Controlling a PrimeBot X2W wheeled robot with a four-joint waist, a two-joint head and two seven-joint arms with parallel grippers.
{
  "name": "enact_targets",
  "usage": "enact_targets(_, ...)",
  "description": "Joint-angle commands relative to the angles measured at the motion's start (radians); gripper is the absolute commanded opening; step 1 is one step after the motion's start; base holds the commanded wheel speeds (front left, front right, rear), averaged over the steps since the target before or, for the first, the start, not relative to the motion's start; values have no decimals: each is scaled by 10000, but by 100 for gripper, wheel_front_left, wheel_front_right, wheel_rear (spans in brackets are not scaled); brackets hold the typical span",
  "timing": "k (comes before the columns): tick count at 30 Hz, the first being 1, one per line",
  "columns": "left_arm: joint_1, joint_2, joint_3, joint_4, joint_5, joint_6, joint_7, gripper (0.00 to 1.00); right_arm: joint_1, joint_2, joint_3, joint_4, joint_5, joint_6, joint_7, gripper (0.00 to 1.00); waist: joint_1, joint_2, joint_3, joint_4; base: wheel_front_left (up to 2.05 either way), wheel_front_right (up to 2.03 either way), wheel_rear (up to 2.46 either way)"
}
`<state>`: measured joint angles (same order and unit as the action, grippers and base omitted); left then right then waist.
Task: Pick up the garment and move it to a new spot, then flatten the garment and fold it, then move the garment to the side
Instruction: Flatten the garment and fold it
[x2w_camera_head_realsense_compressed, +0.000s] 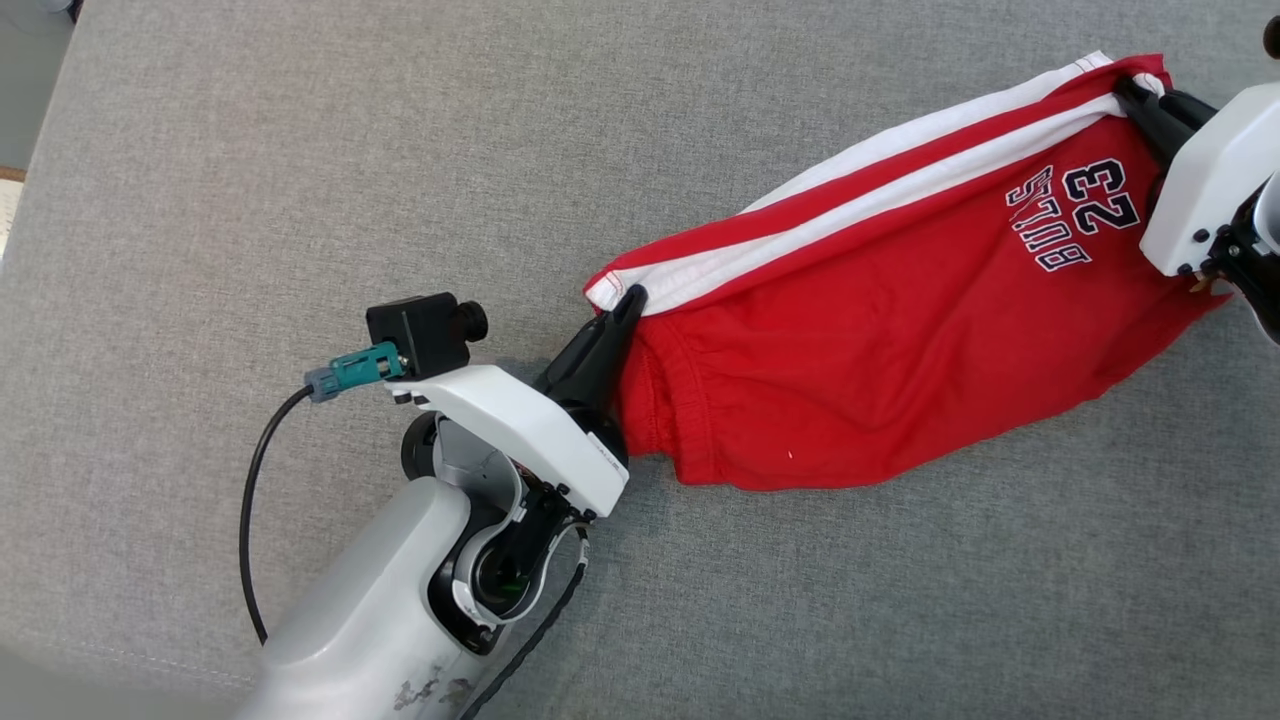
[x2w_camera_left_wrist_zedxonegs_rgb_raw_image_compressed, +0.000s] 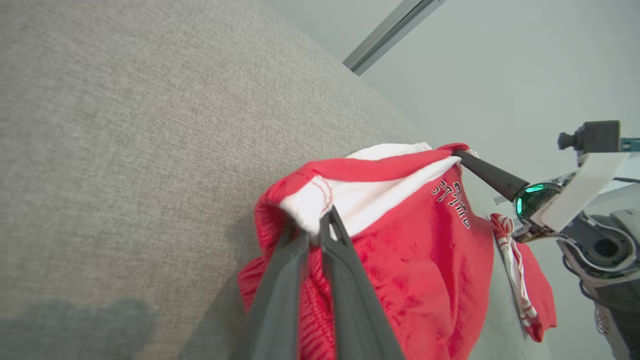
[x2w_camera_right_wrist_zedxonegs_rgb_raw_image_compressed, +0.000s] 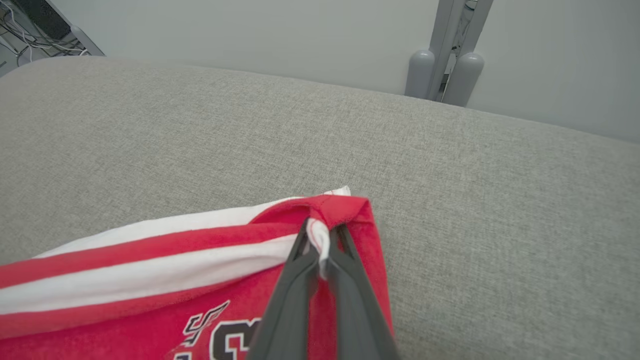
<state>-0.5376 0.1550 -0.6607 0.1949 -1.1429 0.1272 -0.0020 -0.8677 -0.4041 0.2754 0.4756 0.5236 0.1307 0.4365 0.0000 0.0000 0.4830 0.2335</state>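
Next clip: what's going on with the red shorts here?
The robot holds the red shorts with both grippers along the white-striped side. The left gripper is shut on the waistband corner and the right gripper is shut on the leg-hem corner. That pulls the striped edge taut between them above the grey padded surface, and the rest of the fabric sags below it. This looks like carrying or spreading out.

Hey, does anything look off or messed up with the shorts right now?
Nothing damaged or spilled. The red white-striped shorts stretch slantwise between the left gripper and right gripper, bunched at the left end.
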Motion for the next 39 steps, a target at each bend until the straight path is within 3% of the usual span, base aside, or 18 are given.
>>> enact_targets(1,-173,81,86,103,36,44,-99,0,-142,-149,40,73,-84,1,-34,0,0,0,2,23,0,0,0)
enact_targets(6,-292,67,104,299,98,74,-161,3,-419,-281,267,288,-18,1,-44,2,0,0,51,92,0,0,0)
enact_targets(7,-293,55,112,334,95,97,-160,17,-470,-251,303,325,5,1,-125,32,0,0,52,100,0,0,0)
enact_targets(8,-296,39,127,358,70,124,-161,34,-509,-226,339,352,8,1,-233,80,0,0,49,104,0,0,0)
enact_targets(9,-303,29,135,379,53,142,-166,47,-524,-200,366,429,48,1,-269,100,0,0,42,103,0,0,0)
enact_targets(10,-309,22,136,396,53,144,-176,76,-539,-149,421,479,104,1,-279,100,0,0,32,98,0,0,0)
enact_targets(11,-309,22,136,396,53,144,-176,76,-539,-149,421,479,104,1,-279,100,0,0,32,98,0,0,0)
enact_targets(12,-298,7,133,404,43,159,-170,100,-563,-104,480,504,174,1,-257,100,0,0,23,82,0,0,0)
enact_targets(18,-44,141,199,234,112,256,-312,100,-677,-369,1178,56,723,1,131,100,0,0,-93,-155,0,0,0)
enact_targets(22,248,614,84,-200,785,434,-810,100,-580,-910,1663,-811,1282,1,611,100,0,0,-317,-368,0,0,0)
enact_targets(27,907,1619,-246,-1233,2436,1156,-1888,100,-322,-1812,1755,-1760,1395,1,1509,100,0,0,-523,-527,0,0,0)
enact_targets(31,1560,1949,-237,-1870,3281,1675,-2387,100,112,-2191,1540,-1873,1270,3,2451,100,0,0,-438,-353,0,0,0)
enact_targets(34,1804,1970,-161,-2081,3873,1853,-2561,100,440,-2087,1209,-1748,1065,3,2950,100,0,0,-211,-151,0,0,0)
enact_targets(39,2145,1410,360,-2093,4724,1422,-2640,100,902,-1451,667,-1192,398,3,3365,100,0,0,34,297,0,0,0)
